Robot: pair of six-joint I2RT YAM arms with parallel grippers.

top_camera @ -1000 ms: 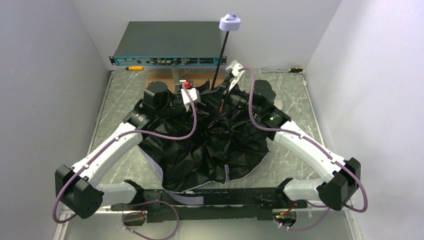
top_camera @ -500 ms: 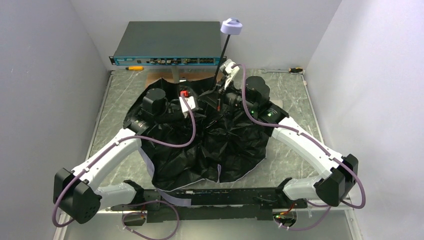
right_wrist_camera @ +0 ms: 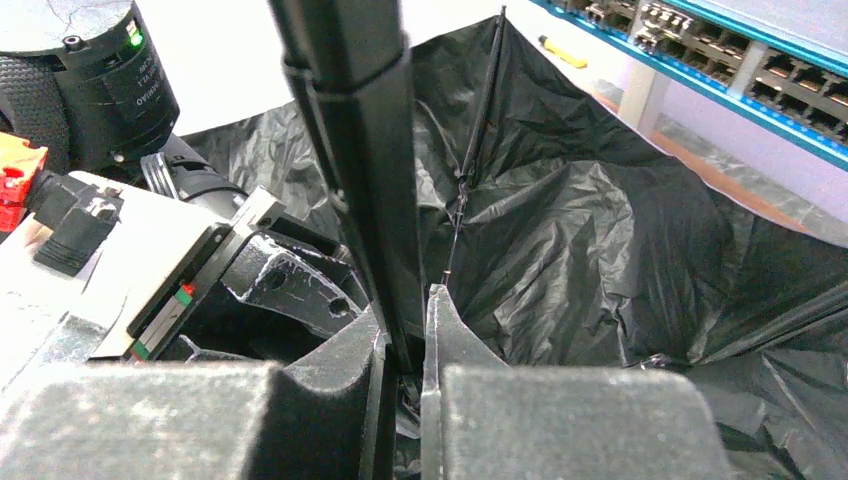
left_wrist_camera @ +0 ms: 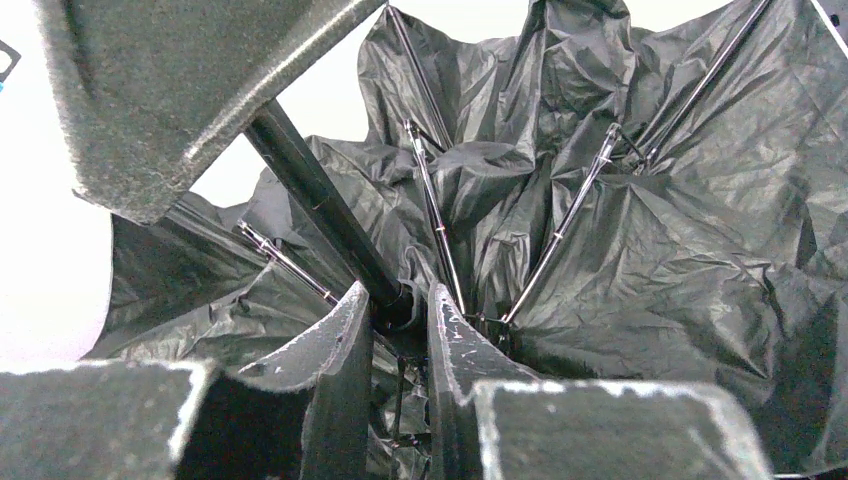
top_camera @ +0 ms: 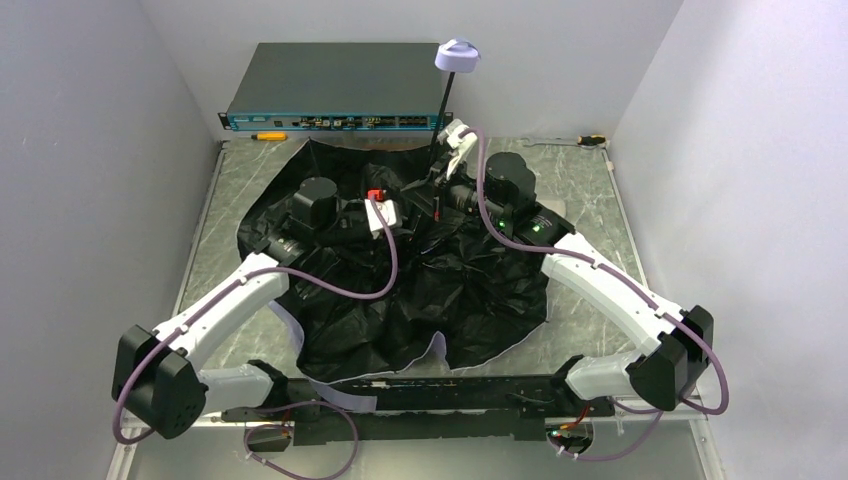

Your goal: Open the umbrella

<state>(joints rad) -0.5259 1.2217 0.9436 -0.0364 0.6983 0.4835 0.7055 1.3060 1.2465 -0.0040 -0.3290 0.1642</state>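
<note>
The umbrella (top_camera: 440, 290) lies upside down on the table, its black lining and ribs facing up and a pale edge showing at the front. Its thin black shaft (top_camera: 444, 110) rises to the rounded lilac knob handle (top_camera: 459, 55). My left gripper (top_camera: 412, 203) is shut on the collar at the shaft's base (left_wrist_camera: 395, 300), one finger (left_wrist_camera: 340, 340) on each side, with ribs (left_wrist_camera: 570, 220) fanning out around it. My right gripper (top_camera: 434, 183) is shut on the shaft (right_wrist_camera: 365, 150) just above, its fingers (right_wrist_camera: 440, 320) pinching it.
A dark network switch (top_camera: 335, 85) stands at the back and also shows in the right wrist view (right_wrist_camera: 740, 70). A yellow screwdriver (top_camera: 265, 135) lies below it. Another screwdriver (top_camera: 590, 140) lies at the back right. Grey walls close in on both sides.
The canopy has spread wider toward the back left and now covers the brown mat. Both grippers stayed on the shaft and shifted slightly down; the knob barely moved.
</note>
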